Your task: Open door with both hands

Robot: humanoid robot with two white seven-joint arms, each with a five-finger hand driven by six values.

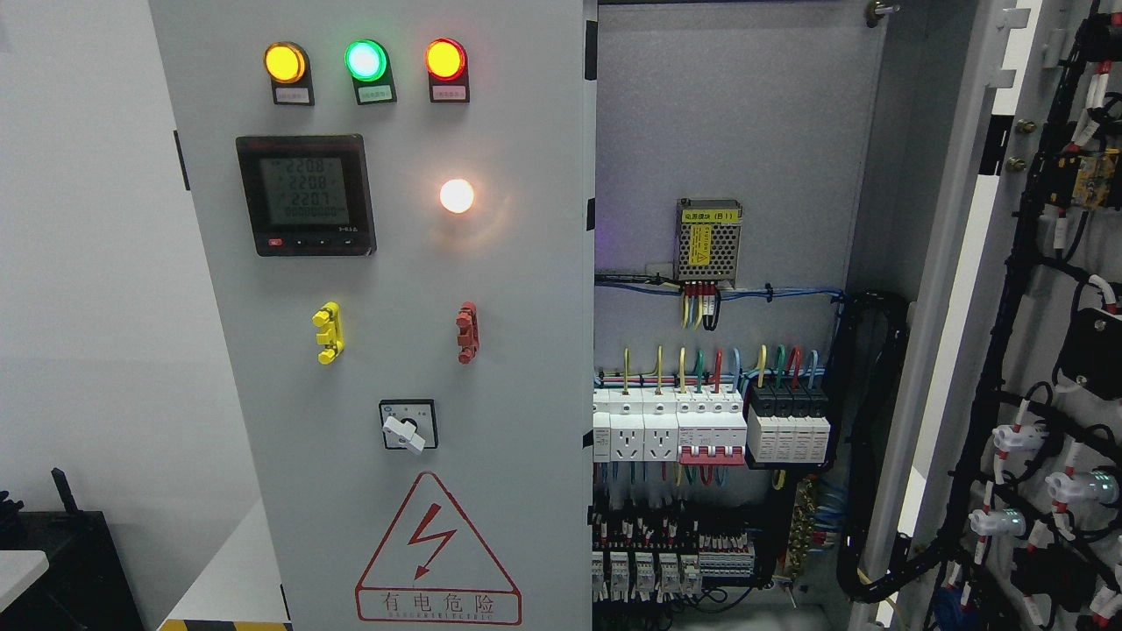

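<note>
A grey electrical cabinet fills the head view. Its left door (386, 263) is closed and carries three lit lamps in amber, green and red, a digital meter (305, 194), a white lamp, a yellow handle (328, 333), a red handle (467, 333), a rotary switch (408, 426) and a red warning triangle. The right door (1034, 307) is swung wide open, its inner face with black cables showing at the right edge. Inside the cabinet (736, 158) are breakers (710, 425), coloured wires and a small power supply (708, 240). Neither of my hands shows in the picture.
A white wall stands left of the cabinet. At the lower left are a dark box (61, 561) and a strip of yellow-black floor tape (223, 625). A black cable loop (868, 438) hangs between cabinet and open door.
</note>
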